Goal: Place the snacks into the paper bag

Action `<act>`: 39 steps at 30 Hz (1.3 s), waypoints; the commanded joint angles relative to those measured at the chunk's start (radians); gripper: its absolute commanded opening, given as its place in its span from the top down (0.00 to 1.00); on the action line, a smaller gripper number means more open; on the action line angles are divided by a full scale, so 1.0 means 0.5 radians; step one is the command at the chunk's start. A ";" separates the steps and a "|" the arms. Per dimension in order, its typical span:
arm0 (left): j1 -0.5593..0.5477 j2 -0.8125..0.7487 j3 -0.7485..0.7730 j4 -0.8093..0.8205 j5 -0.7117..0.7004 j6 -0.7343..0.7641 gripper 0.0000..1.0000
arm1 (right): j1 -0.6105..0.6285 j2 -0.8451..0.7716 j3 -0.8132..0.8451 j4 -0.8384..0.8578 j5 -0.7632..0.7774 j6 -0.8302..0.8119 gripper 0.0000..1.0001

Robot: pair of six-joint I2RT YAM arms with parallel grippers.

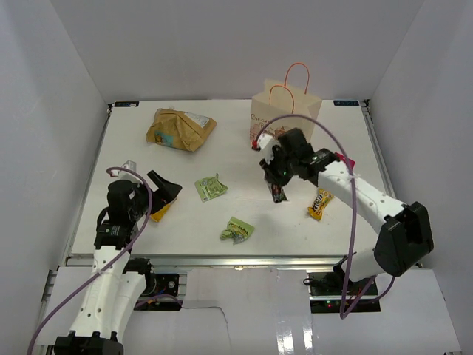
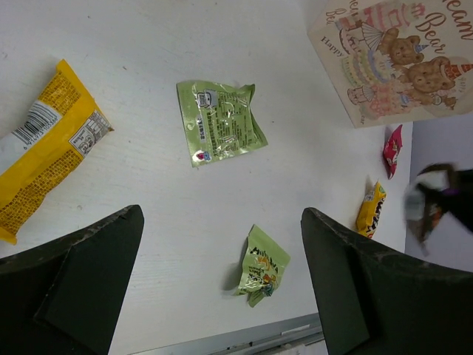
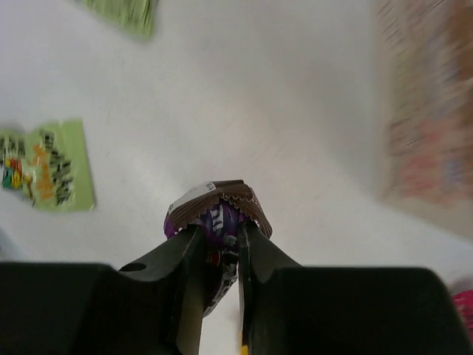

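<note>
The purple packet (image 3: 218,214), glossy and crimped at its end, is pinched lengthwise between the closed fingers of the right gripper (image 3: 219,244), apparently clear of the table (image 1: 222,159); the paper bag (image 1: 285,111), stiff, upright and open-topped, stands near at 12 o'clock from that claw, so the right arm is judged nearer; the left gripper (image 2: 222,222) is held spread and empty at 8 o'clock.

Left arm (image 1: 103,285) folded low near its base, left gripper (image 1: 167,194) jaws spread wide, right arm (image 1: 367,201) reaching forward, right gripper (image 3: 219,248) jaws pinching a purple packet (image 3: 220,213)
</note>
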 commanded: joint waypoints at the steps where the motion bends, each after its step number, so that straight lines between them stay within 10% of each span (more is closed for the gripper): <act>1: -0.001 0.053 -0.029 0.061 0.083 -0.008 0.02 | -0.232 -0.112 0.495 0.181 -0.288 -0.380 0.89; 7: -0.001 0.103 -0.054 0.094 0.117 -0.008 0.02 | -0.585 0.105 1.370 0.193 -0.455 -0.271 0.89; 17: -0.001 0.170 -0.057 0.134 0.135 0.017 0.02 | -0.705 0.577 1.926 0.521 -0.090 -0.209 0.89; 27: -0.001 0.348 -0.075 0.251 0.202 -0.093 0.02 | -0.788 0.692 1.752 0.574 -0.173 -0.298 0.81; 31: -0.138 0.672 0.013 0.294 0.163 -0.121 0.05 | -0.804 0.618 1.602 0.525 -0.216 -0.259 0.52; 39: -0.617 1.374 0.488 0.177 -0.355 -0.072 0.19 | -1.003 0.367 1.412 0.264 -0.577 -0.080 0.39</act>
